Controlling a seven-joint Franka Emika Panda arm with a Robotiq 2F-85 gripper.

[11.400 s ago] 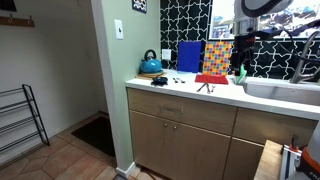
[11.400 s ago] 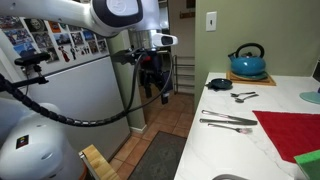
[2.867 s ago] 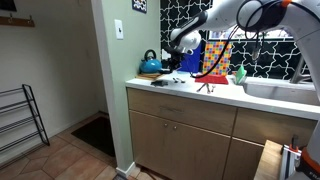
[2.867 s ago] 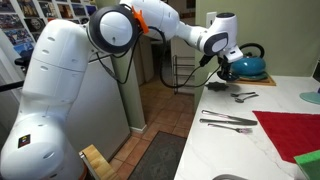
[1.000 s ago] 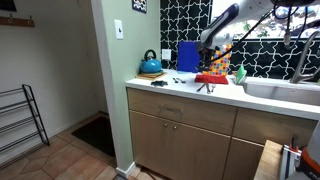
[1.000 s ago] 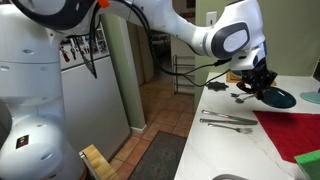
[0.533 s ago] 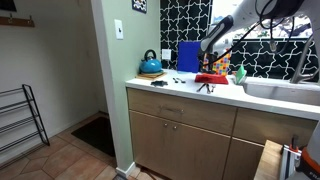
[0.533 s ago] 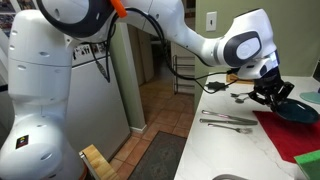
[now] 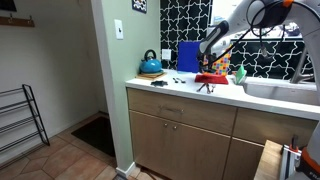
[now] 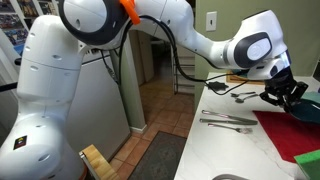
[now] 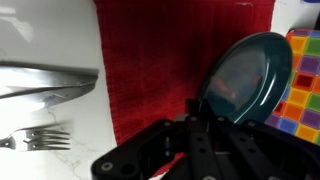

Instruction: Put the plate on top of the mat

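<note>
My arm (image 10: 250,48) reaches far out across the counter (image 10: 225,150) with the wrist bent down. The gripper (image 10: 288,94) is clamped on the rim of the plate (image 11: 245,72), which reads dark teal in the wrist view. The plate hangs tilted over the far side of the mat (image 11: 155,60), beside the multicoloured board (image 11: 303,92); I cannot tell whether it touches. A knife (image 11: 45,82) and fork (image 11: 40,138) lie off the mat. Since half a second ago the plate has travelled further along the mat

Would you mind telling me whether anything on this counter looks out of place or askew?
Only the plate: the fingers hold it by the rim, apparently tilted, above the mat, not lying flat on it. Nothing looks spilled or damaged.
</note>
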